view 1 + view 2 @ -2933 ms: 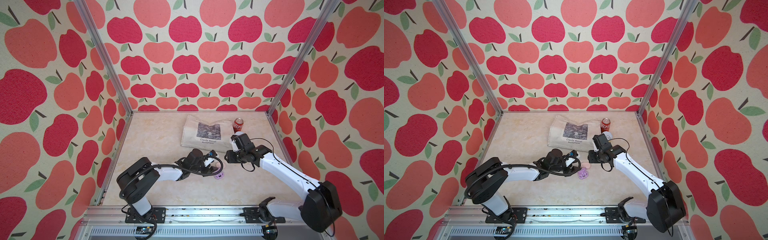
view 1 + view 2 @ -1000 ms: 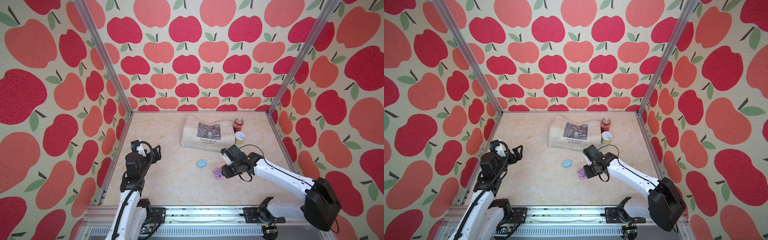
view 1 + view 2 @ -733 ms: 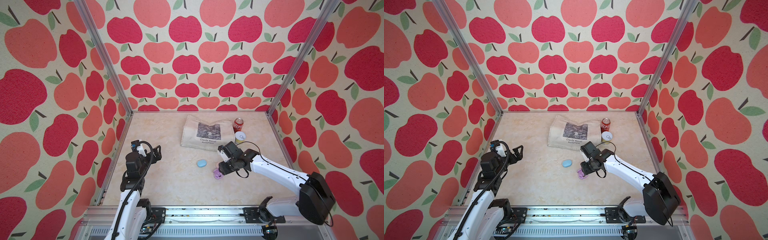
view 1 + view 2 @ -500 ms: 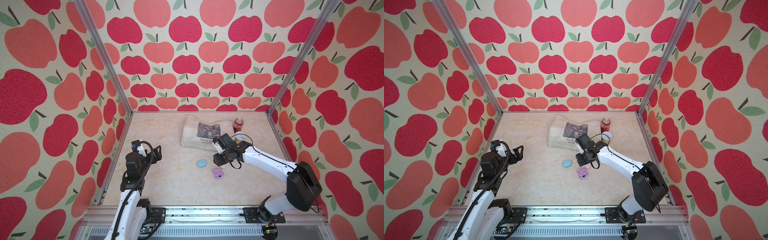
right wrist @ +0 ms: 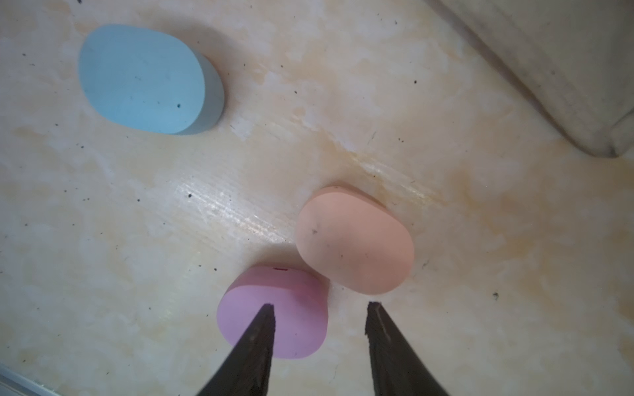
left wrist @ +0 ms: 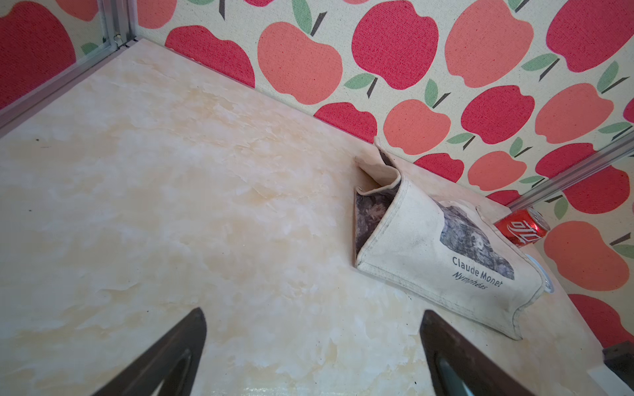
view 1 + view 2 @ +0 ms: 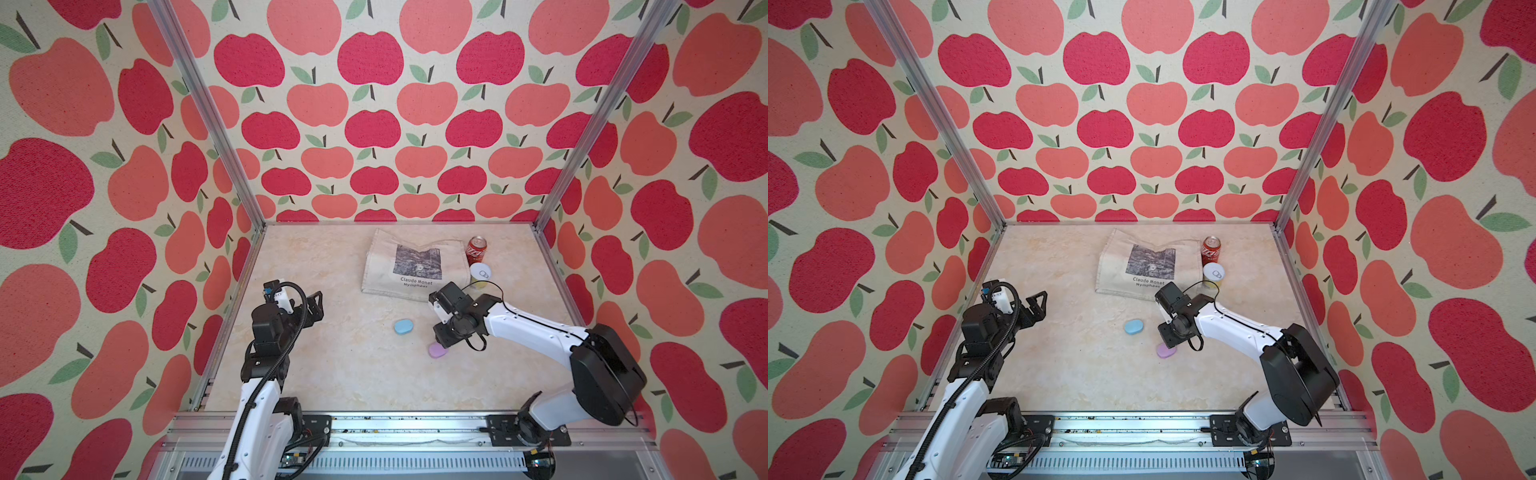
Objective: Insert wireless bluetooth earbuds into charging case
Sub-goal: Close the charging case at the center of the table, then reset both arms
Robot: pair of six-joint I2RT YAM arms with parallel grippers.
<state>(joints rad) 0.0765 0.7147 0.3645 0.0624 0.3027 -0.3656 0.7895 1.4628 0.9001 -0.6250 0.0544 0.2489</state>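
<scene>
Three oval charging cases lie shut on the marble floor: a blue case [image 7: 404, 326] [image 5: 147, 79], a lilac case [image 7: 437, 351] [image 7: 1166, 351] [image 5: 302, 301] and a peach-pink case [image 5: 355, 240] touching the lilac one. In both top views the right arm hides the pink case. No earbuds show in any view. My right gripper [image 7: 446, 338] [image 5: 320, 305] hovers open over the lilac case's edge, with nothing between its fingers. Far off at the left my left gripper [image 7: 316, 303] [image 6: 312, 315] stands wide open and holds nothing.
A cream tote bag [image 7: 415, 266] printed "Claude Monet" lies at the back. To its right stand a red soda can [image 7: 477, 249] and a yellow can with a white lid [image 7: 481, 274]. Apple-patterned walls enclose the floor on three sides.
The left arm has pulled back from the centre to the left side and stayed there. The right gripper moved left, then came down to the lilac case, whose lid was open before and is now shut.
</scene>
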